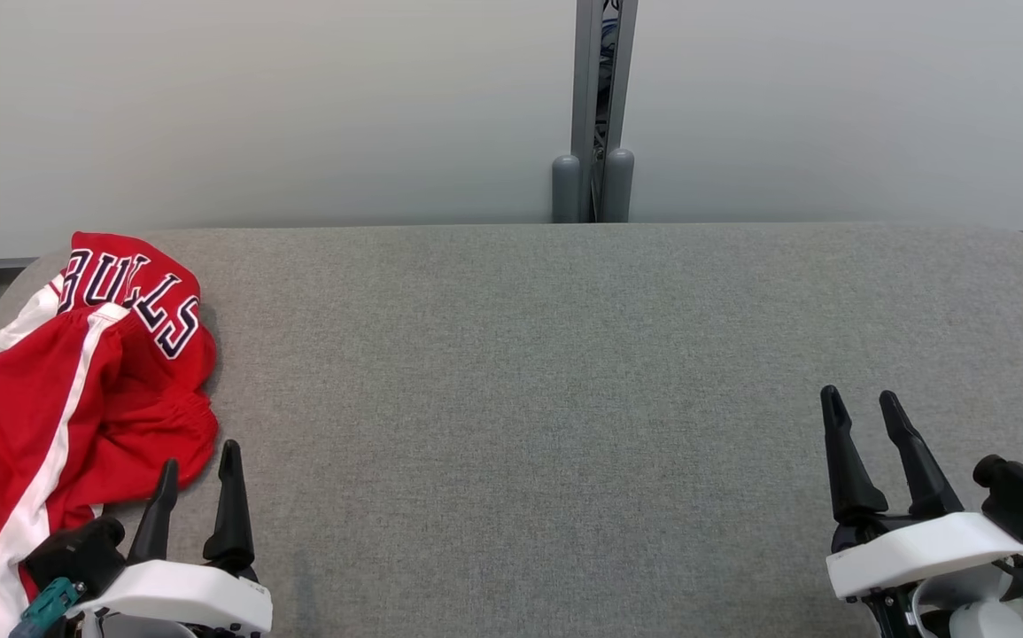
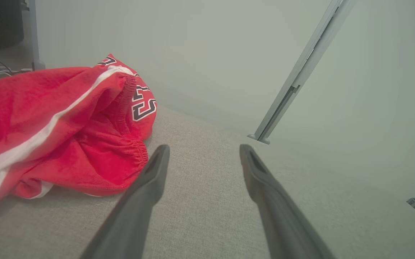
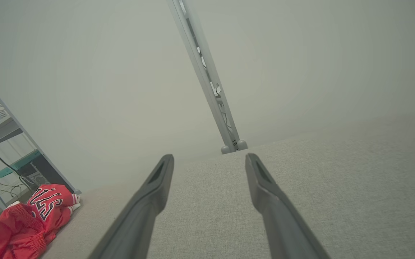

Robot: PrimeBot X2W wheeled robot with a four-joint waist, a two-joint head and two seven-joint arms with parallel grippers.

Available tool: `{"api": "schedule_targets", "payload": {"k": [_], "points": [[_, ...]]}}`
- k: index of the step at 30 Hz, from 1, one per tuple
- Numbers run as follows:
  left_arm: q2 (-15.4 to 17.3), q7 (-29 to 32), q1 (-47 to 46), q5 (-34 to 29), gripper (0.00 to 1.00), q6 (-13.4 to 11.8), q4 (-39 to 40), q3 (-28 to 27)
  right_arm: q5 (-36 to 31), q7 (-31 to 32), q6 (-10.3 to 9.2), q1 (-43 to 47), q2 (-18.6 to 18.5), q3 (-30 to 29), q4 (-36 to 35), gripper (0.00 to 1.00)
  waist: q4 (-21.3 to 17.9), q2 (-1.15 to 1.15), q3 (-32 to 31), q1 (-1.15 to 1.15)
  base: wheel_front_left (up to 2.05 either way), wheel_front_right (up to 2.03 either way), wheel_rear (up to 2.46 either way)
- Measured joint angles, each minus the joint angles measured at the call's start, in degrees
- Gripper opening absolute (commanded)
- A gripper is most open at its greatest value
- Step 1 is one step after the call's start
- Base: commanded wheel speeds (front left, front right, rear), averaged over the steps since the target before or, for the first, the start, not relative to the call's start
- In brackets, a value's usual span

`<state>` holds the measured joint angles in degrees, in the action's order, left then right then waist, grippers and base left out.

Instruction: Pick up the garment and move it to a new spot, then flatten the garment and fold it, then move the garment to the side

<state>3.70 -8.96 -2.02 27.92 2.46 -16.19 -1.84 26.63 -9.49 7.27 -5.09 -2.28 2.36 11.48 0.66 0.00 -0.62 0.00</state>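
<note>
**Red shorts heaped just off my left fingertips, both grippers empty**

Both of my grippers stand spread wide, with nothing between their fingers. The left gripper (image 1: 199,456) sits low over the grey padded table (image 1: 520,399). The garment (image 1: 77,381), a pair of red shorts with a white side stripe (image 2: 49,126) and dark lettering (image 1: 135,297), lies crumpled just beyond its fingertips and off to their outer side. In the left wrist view, a gathered elastic edge (image 2: 141,153) lies right beside the tip of the finger nearer the cloth; I cannot tell whether the two touch. The right gripper (image 1: 859,397) is well apart from the shorts, with bare table ahead of its fingers.

I expect the shorts to handle as light, soft and completely limp. They should sag from wherever I pinch them and hold no shape of their own. The heap is folded over itself, so a careless bite could catch several layers at once and make flattening harder. The cloth looks neither slippery nor fragile, though the textured tabletop may drag on it if I slide it instead of lifting.

My choice of hold is the gathered elastic edge nearest the left fingers. It is thicker than the plain fabric, gives the fingertips something to close on, and marks a true border of the garment. For spreading it out, I would want the right fingers on a second point along that same edge.
</note>
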Motion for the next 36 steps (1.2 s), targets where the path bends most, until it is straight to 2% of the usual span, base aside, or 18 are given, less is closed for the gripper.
{"api": "schedule_targets", "payload": {"k": [22, 36], "points": [[0.2, -3.0, 0.4, -10.2, 1.00, -0.5, -1.4, 1.7, -11.0, -2.7, 0.07, 0.3, -0.2, 0.4, 1.5, 1.00, 0.2, 0.00, -0.2, 0.00, 0.00, 0.00, 0.00], [0.2, -4.7, 0.6, -14.3, 1.00, -0.5, -2.2, 1.9, -16.6, -4.2, 0.08, 0.3, -0.3, 0.5, 2.8, 1.00, 0.2, 0.00, -0.3, 0.00, 0.00, 0.00, 0.00]]}}
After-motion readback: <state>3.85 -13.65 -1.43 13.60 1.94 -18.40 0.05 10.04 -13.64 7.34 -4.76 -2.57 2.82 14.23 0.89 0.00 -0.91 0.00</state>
